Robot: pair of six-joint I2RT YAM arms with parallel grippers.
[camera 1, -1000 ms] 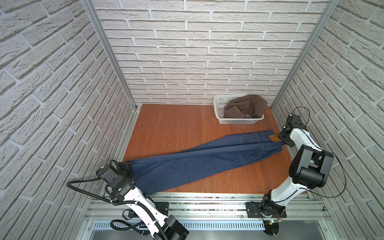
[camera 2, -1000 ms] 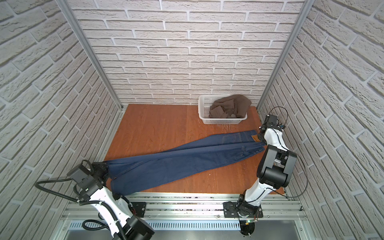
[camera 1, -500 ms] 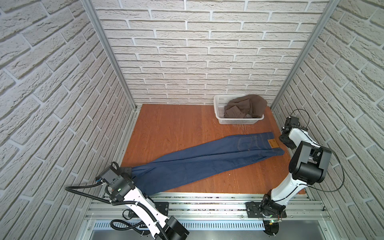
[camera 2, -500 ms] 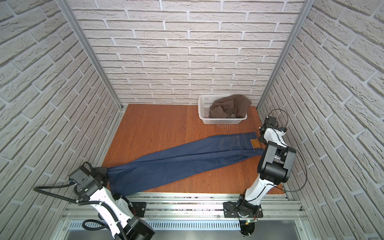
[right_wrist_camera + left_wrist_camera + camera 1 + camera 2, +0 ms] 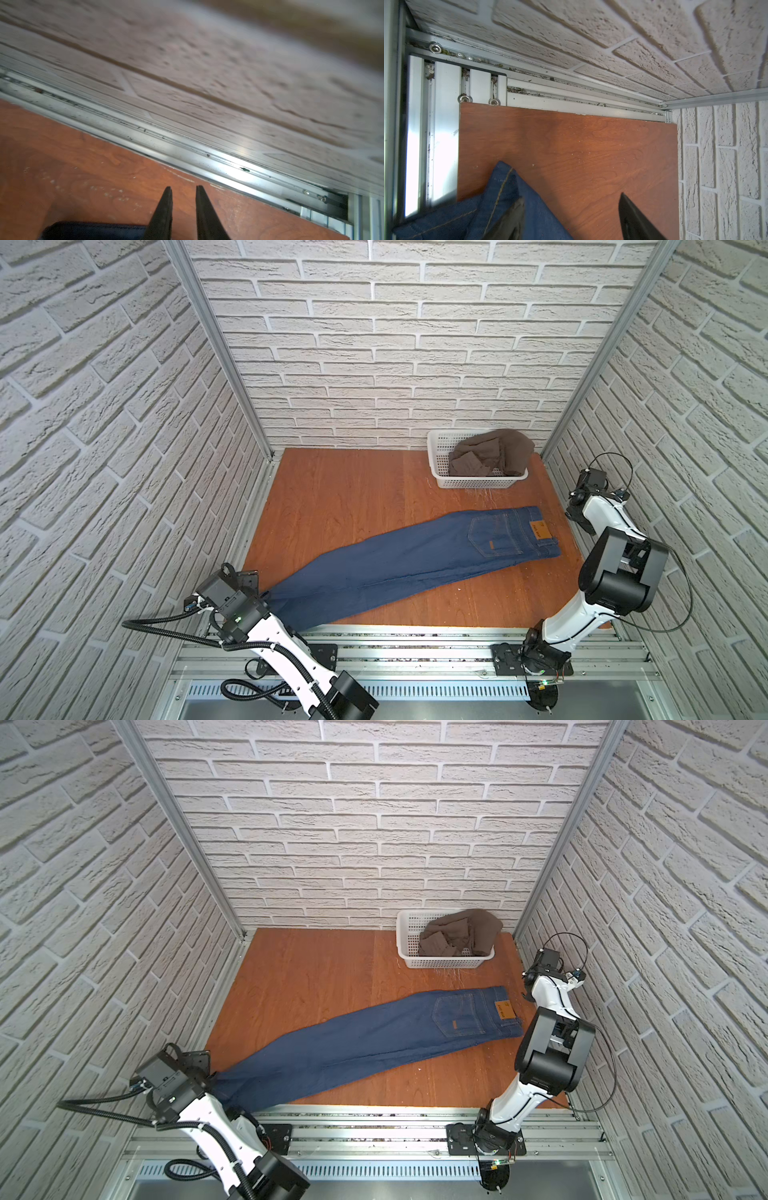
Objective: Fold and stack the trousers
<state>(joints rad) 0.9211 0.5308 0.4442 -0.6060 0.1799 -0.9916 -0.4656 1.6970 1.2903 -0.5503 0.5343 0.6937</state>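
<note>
In both top views the trousers' [image 5: 415, 566] hems hide beneath the left tool [image 5: 572, 197]; its wrist view crops the denim. Past the right tool [image 5: 183, 188] the wall [image 5: 207, 72] is blurred

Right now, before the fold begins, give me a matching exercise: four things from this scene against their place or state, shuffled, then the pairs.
1. trousers
2. basket
3. brown cloth
4. left gripper

A. crumpled inside the basket
B. open, at the leg cuffs
C. stretched diagonally across the wooden table
D. white, in the far right corner

Pairs: 1-C, 2-D, 3-A, 4-B.
</note>
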